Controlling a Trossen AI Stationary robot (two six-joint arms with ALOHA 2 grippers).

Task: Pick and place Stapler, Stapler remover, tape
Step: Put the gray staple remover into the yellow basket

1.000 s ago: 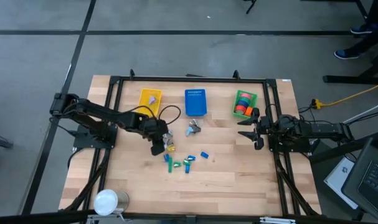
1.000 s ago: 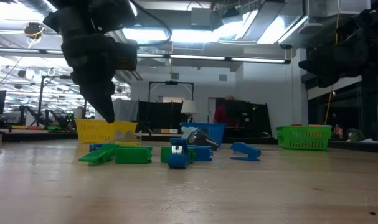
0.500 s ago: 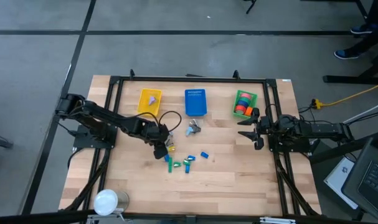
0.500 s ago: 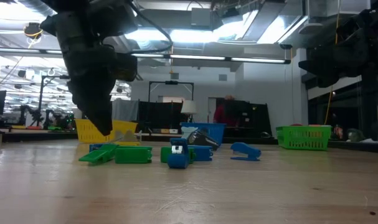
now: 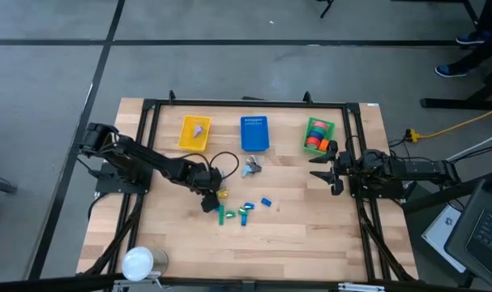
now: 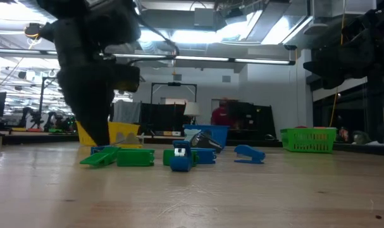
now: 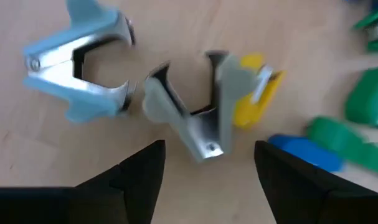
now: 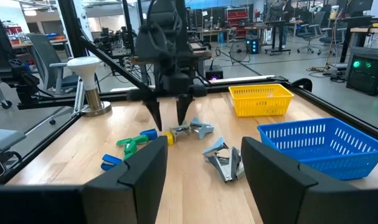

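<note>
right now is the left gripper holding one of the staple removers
No, the left gripper hangs open above the grey staple remover, which lies on the table, untouched.

Robotics lab: workbenches [image 8: 282,28], office chairs [image 8: 42,59].

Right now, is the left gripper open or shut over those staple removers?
Open. The left gripper has its two dark fingers spread apart, with the grey staple remover showing between them, not yet clamped.

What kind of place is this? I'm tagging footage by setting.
Probably a robotics lab or open workshop: a wooden table inside a black frame, sorting baskets like the blue basket, and rows of workbenches beyond.
</note>
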